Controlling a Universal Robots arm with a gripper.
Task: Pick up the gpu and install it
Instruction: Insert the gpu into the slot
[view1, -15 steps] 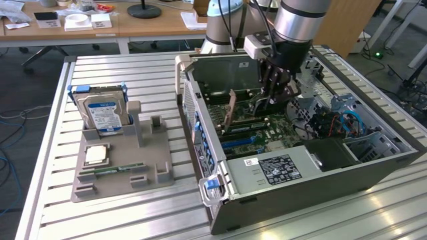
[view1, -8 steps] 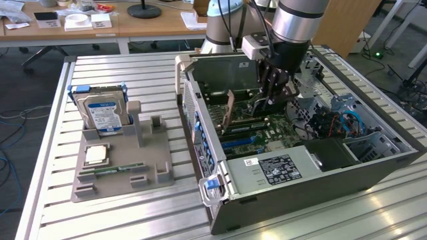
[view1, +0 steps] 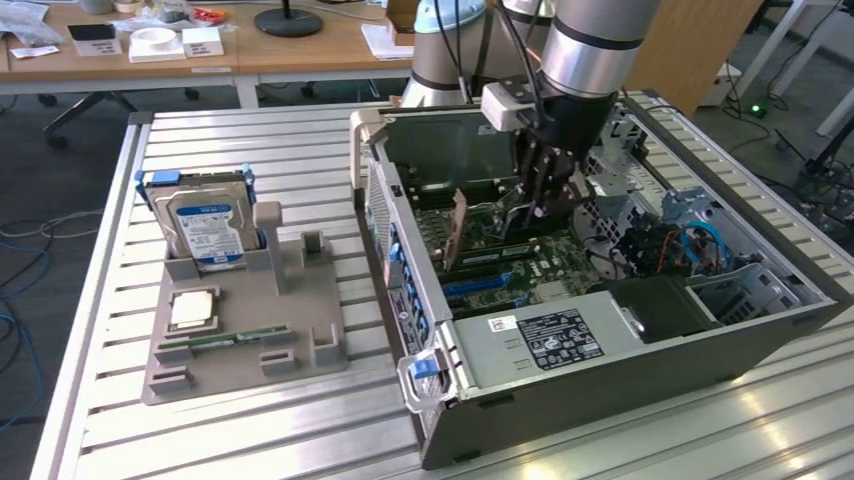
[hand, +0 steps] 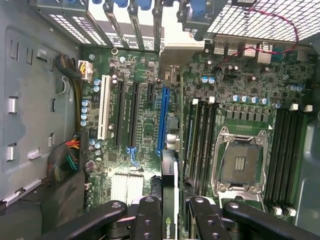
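gpu (hand: 170, 187) is clamped edge-on between the two black fingers of the gripper (hand: 172, 220). In the wrist view we read a green-and-black label along its edge. It hangs inside the computer case (view1: 627, 370), over the motherboard (hand: 145, 115), with its far end just beside the end of the long blue slot (hand: 162, 120). We cannot tell whether card and slot touch.

Starting at the exterior view's left, we see a grey holder (view1: 307, 340) lying on the slatted metal table (view1: 267, 150). A hard drive (view1: 211, 225) with a blue-white label stands upright in the holder's back cradle. In front of it lies a square silver chip (view1: 194, 310), and nearer the front edge a narrow green RAM stick (view1: 220, 340) lies flat.

Next to the holder, toward the exterior view's right, the case lies on its side with its panel off and the board facing up. The arm (view1: 594, 40) comes down from above into the back half of the case, and its gripper is low among the board's parts. Beside the gpu in the wrist view we also make out an open processor socket (hand: 240, 160) with dark memory slots on both sides of it.

At the far right end of the case, blue cables (view1: 694, 240) loop past grey metal brackets.
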